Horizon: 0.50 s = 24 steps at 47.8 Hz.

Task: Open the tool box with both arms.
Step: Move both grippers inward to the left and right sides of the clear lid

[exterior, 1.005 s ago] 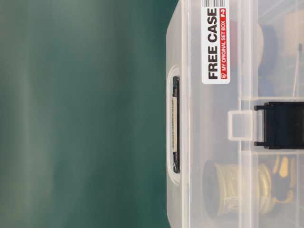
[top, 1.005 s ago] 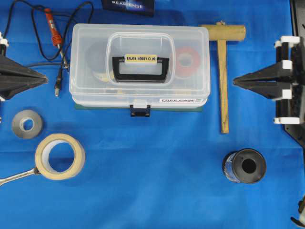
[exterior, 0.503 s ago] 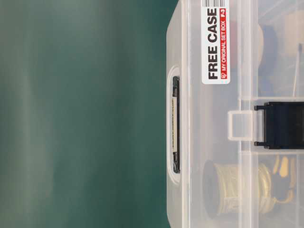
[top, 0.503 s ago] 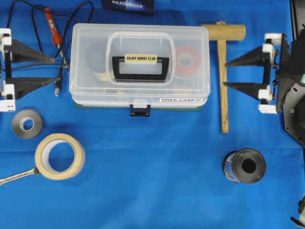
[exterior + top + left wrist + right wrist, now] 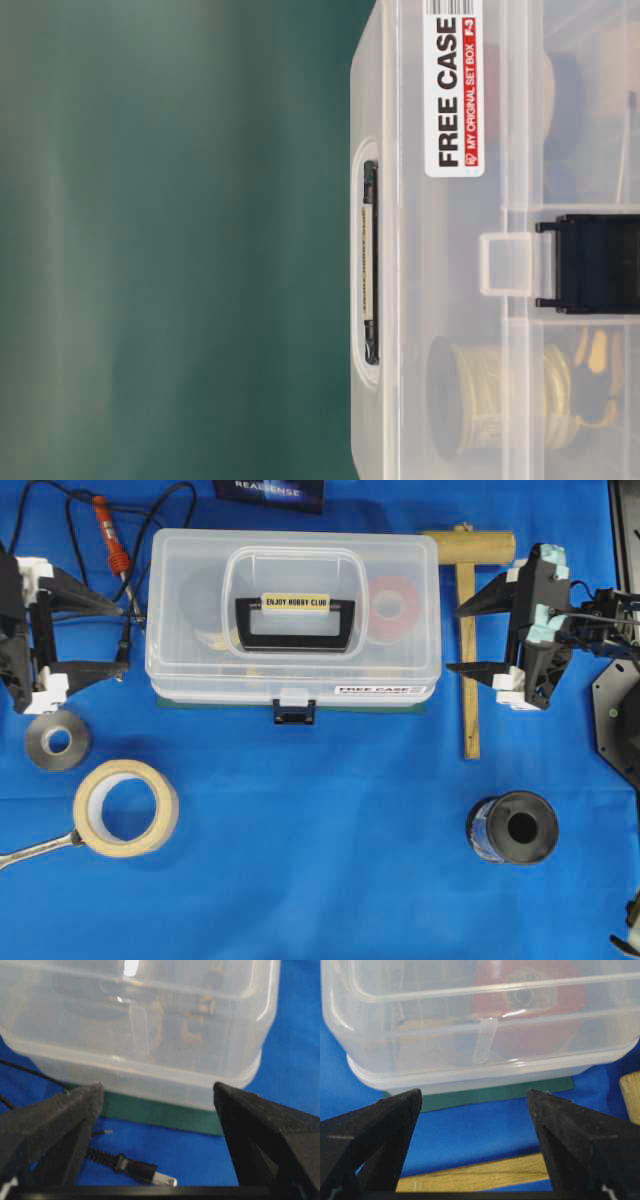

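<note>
The clear plastic tool box [image 5: 292,615] lies shut on a green mat, with its black handle [image 5: 295,623] on top and its dark blue latch [image 5: 295,712] at the front. It also shows in the table-level view [image 5: 500,300], the left wrist view [image 5: 145,1025] and the right wrist view [image 5: 485,1025]. My left gripper [image 5: 123,637] is open and empty, just left of the box's left end. My right gripper [image 5: 456,638] is open and empty, just right of the box's right end, above the mallet's handle.
A wooden mallet [image 5: 467,600] lies right of the box. A soldering iron [image 5: 110,535] with its cable and plug [image 5: 135,1169] lies at the left. A grey tape roll [image 5: 56,740], a beige tape roll [image 5: 125,807], a wrench and a black spool [image 5: 512,827] lie in front.
Both grippers opened from shut and moved inward toward the box's ends. The box has not moved.
</note>
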Motion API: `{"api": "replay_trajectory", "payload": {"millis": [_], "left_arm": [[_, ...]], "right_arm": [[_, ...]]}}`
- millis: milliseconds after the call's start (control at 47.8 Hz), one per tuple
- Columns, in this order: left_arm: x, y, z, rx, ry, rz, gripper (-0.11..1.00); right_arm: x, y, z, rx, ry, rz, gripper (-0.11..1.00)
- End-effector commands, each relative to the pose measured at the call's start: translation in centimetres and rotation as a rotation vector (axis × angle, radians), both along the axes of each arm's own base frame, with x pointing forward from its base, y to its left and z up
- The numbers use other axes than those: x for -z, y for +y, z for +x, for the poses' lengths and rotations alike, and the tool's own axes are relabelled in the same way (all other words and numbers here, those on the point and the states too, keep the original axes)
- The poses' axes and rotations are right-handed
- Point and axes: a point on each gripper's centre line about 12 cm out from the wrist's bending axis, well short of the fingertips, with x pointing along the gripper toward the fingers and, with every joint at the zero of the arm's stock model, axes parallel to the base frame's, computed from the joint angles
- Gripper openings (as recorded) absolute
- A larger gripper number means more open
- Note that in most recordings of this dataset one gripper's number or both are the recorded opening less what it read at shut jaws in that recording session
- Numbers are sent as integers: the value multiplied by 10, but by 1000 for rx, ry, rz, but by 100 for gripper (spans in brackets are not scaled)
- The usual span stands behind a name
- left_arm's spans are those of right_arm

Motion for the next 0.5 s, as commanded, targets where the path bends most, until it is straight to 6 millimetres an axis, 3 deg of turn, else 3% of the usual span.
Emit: {"api": "replay_trajectory", "payload": {"millis": [0, 482], "left_arm": [[-7, 3, 9, -4, -27, 7, 87], [-5, 10, 39, -6, -34, 10, 87]], "right_arm": [[-10, -2, 8, 3, -37, -9, 84], [-21, -5, 19, 5, -88, -22, 84]]}}
